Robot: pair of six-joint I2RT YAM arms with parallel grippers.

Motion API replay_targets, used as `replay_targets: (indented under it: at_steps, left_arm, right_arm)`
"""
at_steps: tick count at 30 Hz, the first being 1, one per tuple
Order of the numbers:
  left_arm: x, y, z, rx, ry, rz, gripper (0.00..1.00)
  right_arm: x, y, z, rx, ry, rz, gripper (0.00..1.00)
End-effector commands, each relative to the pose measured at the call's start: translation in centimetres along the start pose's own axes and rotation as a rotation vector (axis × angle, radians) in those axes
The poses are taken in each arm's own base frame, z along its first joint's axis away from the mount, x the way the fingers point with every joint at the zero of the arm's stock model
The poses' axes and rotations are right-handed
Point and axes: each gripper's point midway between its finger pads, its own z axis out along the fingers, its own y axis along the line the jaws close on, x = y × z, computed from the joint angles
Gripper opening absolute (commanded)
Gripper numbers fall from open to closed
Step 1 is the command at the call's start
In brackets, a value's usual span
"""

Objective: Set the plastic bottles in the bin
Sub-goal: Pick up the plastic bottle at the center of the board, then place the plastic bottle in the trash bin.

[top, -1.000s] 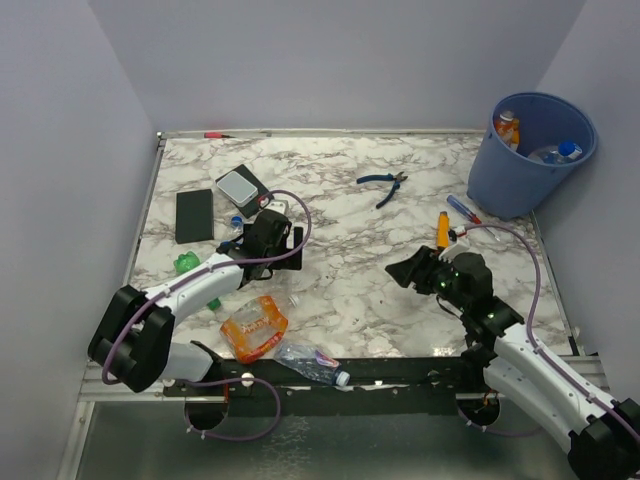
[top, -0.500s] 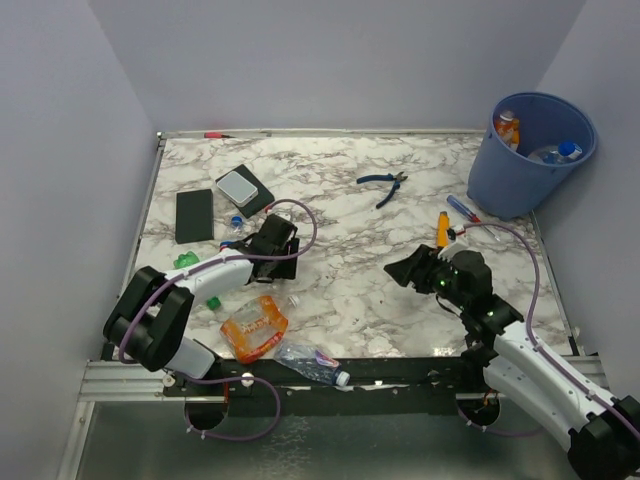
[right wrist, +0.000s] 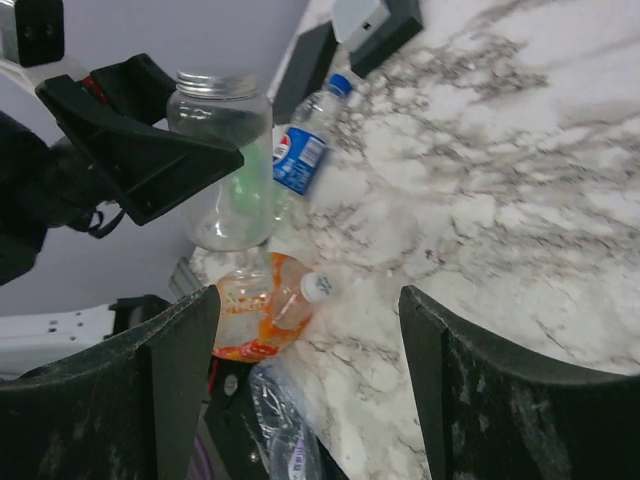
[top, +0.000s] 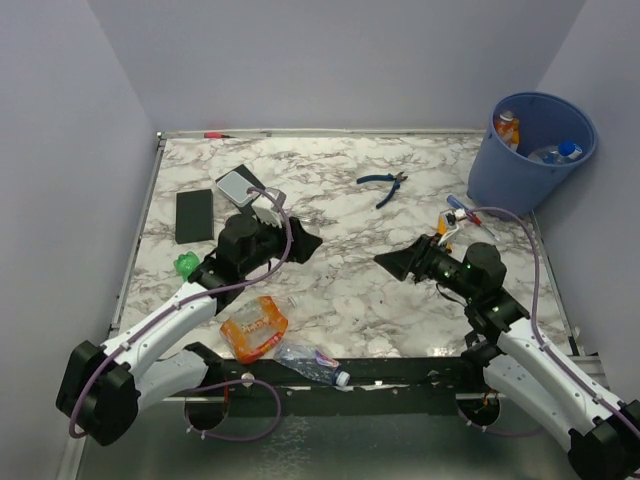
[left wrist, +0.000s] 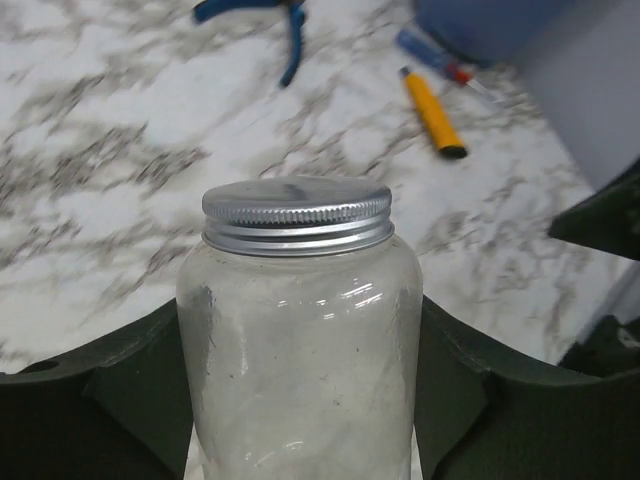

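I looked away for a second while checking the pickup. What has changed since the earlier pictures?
The left gripper closed on a clear bottle with a silver cap and lifted it off the table. The right gripper, open and empty, moved a little left. The bin, pliers and crushed orange bottle stayed put.

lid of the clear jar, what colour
Silver lid with a ridged edge; left wrist view shows it best.

Marble bench (top: 350,290), things scattered on it.
A black slab (top: 194,215), blue pliers (top: 382,186), an orange-handled tool (left wrist: 432,112), a green bottle (top: 186,264), an orange bottle (top: 255,328), a clear bottle (top: 305,360); the bin (top: 500,185) stands far right.
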Motion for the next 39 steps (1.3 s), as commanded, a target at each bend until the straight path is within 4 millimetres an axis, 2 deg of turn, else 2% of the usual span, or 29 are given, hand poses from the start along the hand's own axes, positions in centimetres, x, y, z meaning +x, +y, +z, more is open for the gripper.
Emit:
replay_targets:
  at_steps: [1,4,7,10,13,20,23,26,29,33,39]
  left_arm:
    - [-6.5,-9.4,-2.4,0.445,-0.198,0.104,0.47]
    - [-6.5,-12.8,-3.5,0.610,-0.218,0.242,0.49]
    - [-4.8,-14.5,-3.8,0.684,-0.232,0.362,0.50]
    - [-3.8,-14.4,-3.7,0.683,-0.287,0.393,0.50]
    - [-3.2,-13.6,-3.8,0.665,-0.335,0.385,0.47]
    - [-3.7,-13.3,-4.8,0.604,-0.412,0.418,0.43]
    - [-3.6,-13.5,-5.2,0.608,-0.421,0.421,0.43]
    - [-3.5,-13.8,-5.5,0.621,-0.424,0.421,0.43]
    - [-3.4,-14.0,-5.8,0.622,-0.431,0.425,0.42]
    - [-3.5,-14.0,-5.9,0.619,-0.439,0.428,0.41]
    - [-3.3,-14.1,-5.9,0.621,-0.432,0.426,0.40]
  right_arm:
    - [-3.9,7.1,-0.7,-0.261,-0.078,-0.050,0.77]
    - [-5.5,9.3,-0.4,-0.314,-0.094,-0.056,0.78]
    - [-6.6,10.8,0.2,-0.319,-0.112,-0.094,0.79]
    - [-7.1,12.0,0.8,-0.307,-0.125,-0.139,0.91]
    - [-6.6,12.9,1.7,-0.293,-0.107,-0.179,0.97]
    - [-3.9,14.8,4.2,-0.265,-0.048,-0.253,0.98]
    - [-2.7,14.0,5.7,-0.196,-0.019,-0.260,0.96]
    - [-2.5,13.2,6.2,-0.149,-0.023,-0.252,0.95]
    - [-2.5,13.0,6.4,-0.140,-0.032,-0.243,0.91]
    - [-2.2,13.0,6.8,-0.140,-0.017,-0.240,0.80]
    - [-2.0,13.3,6.9,-0.155,-0.025,-0.235,0.53]
